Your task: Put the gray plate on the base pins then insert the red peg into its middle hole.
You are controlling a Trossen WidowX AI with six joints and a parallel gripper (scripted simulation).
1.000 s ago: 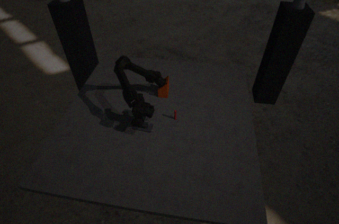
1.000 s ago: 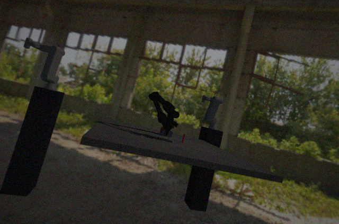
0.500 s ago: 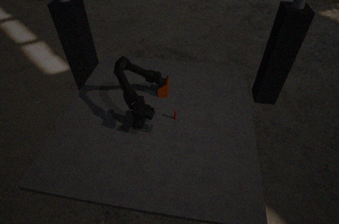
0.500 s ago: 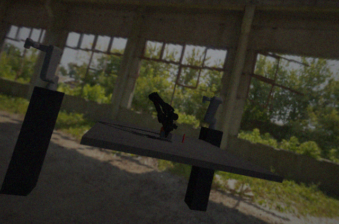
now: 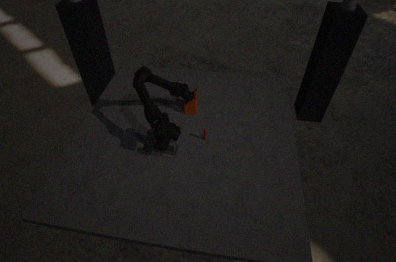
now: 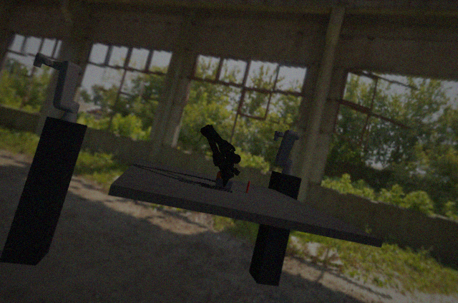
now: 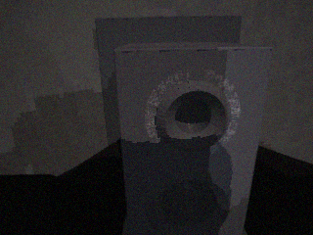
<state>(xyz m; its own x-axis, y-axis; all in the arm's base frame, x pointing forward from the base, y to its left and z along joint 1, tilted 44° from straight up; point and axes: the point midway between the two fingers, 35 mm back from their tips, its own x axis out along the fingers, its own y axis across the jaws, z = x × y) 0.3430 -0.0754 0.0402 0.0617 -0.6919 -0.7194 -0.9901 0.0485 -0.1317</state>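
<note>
I see my gripper (image 5: 189, 96) clenched on the plate (image 7: 191, 147), holding it up off the surface (image 5: 223, 188) with its middle hole facing the wrist camera, while the red peg (image 5: 204, 134) stands upright nearby, apart from the arm.

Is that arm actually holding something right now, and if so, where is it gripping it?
Yes. The end effector is shut on the plate, which shows orange from above. It grips the plate by one end, the edge nearest the wrist camera; the fingers themselves are hidden in the dark.
</note>
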